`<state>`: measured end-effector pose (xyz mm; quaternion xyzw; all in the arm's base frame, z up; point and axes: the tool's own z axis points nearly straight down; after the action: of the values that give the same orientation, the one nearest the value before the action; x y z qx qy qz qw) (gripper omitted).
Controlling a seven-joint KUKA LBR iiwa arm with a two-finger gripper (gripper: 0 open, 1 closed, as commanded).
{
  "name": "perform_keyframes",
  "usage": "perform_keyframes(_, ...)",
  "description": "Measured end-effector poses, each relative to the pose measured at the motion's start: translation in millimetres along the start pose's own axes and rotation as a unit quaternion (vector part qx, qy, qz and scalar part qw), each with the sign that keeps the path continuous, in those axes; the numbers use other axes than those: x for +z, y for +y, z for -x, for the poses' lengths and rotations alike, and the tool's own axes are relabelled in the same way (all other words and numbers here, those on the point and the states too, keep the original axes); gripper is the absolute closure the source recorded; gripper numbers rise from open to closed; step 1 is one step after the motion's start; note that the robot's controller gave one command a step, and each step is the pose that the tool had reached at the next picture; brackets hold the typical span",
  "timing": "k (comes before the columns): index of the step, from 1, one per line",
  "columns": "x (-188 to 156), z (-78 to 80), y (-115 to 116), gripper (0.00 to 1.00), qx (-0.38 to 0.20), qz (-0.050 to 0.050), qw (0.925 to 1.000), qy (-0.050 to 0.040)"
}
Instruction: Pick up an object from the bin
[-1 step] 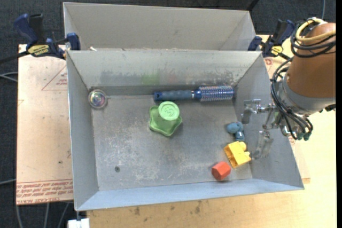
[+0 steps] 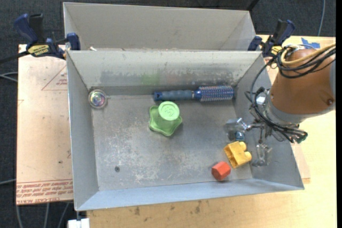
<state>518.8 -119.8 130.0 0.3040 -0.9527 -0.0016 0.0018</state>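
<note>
From left: a small shiny round thing (image 2: 98, 98) in the bin's (image 2: 123, 168) upper-left corner, a green cup (image 2: 165, 118) mid-frame, and a blue brush (image 2: 195, 94) along the back wall. At lower right sit a red block (image 2: 220, 171) and, just beside it, a yellow block (image 2: 238, 153) — chunky, angular, tilted. My gripper (image 2: 250, 141) hangs just right of the yellow one, fingers apart and empty. I judge it light, stiff, a little slick — best pinched across its flat sides.
</note>
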Motion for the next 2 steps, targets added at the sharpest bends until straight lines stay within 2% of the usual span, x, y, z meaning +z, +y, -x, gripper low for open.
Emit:
perform_keyframes(1,60.5,0.1,-11.7,0.0,-0.028,0.0,0.9996,-0.0003)
perform_keyframes(2,57.1,1.3,-12.4,1.0,-0.029,-0.002,0.9996,-0.0018)
